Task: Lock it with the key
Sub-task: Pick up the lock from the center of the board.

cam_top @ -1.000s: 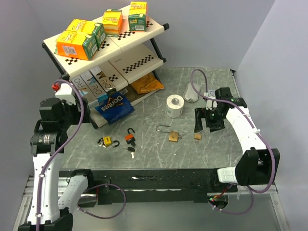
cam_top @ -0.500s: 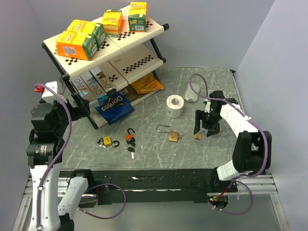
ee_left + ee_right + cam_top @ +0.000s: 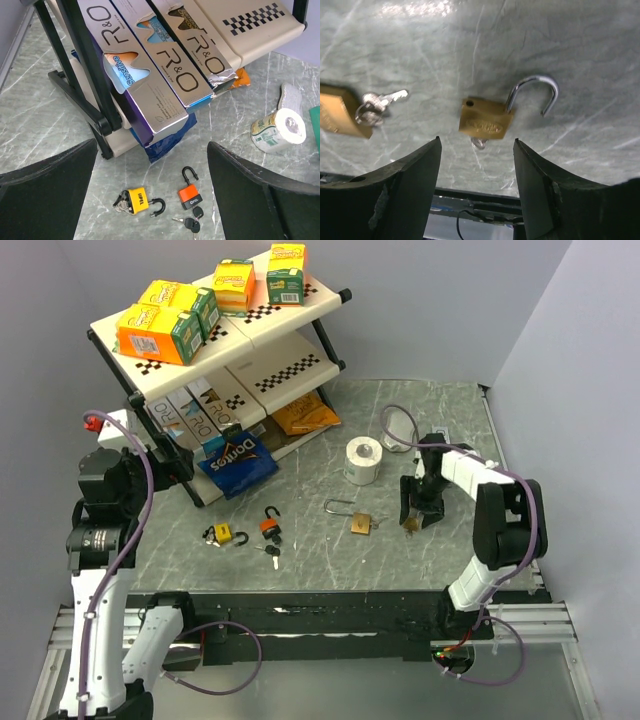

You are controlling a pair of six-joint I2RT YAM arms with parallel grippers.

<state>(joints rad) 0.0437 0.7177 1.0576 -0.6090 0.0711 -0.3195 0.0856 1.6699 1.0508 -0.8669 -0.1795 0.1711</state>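
The left gripper [image 3: 152, 165] hangs released at the far left, next to the shelf [image 3: 290, 368], with nothing between its fingers. Below it on the table [image 3: 440, 405] lie a yellow padlock [image 3: 136, 200] and, just to its right, an orange padlock [image 3: 189, 195] with black-headed keys [image 3: 192, 220] touching its near edge.

Further right lies a large brass padlock [image 3: 360, 523] with silver keys [image 3: 376, 104] at its side. A toilet roll [image 3: 363, 460] stands beyond it.

Right again lies the small brass padlock [image 3: 486, 124], flat on the table with its shackle swung open and a key [image 3: 478, 143] poking out from its near edge. The right gripper [image 3: 476, 147] hovers low over it, jaws spread wide and gripping nothing.

The step in hand looks like the approach to this small lock. Nothing is grasped yet. The next move probably means lowering onto the body and closing squarely on it. The shackle must then be swung over its hole and pressed home before the key is turned.

Count: four padlocks, all open (one yellow, one orange, two brass), each with keys of its own. There is one toilet roll.
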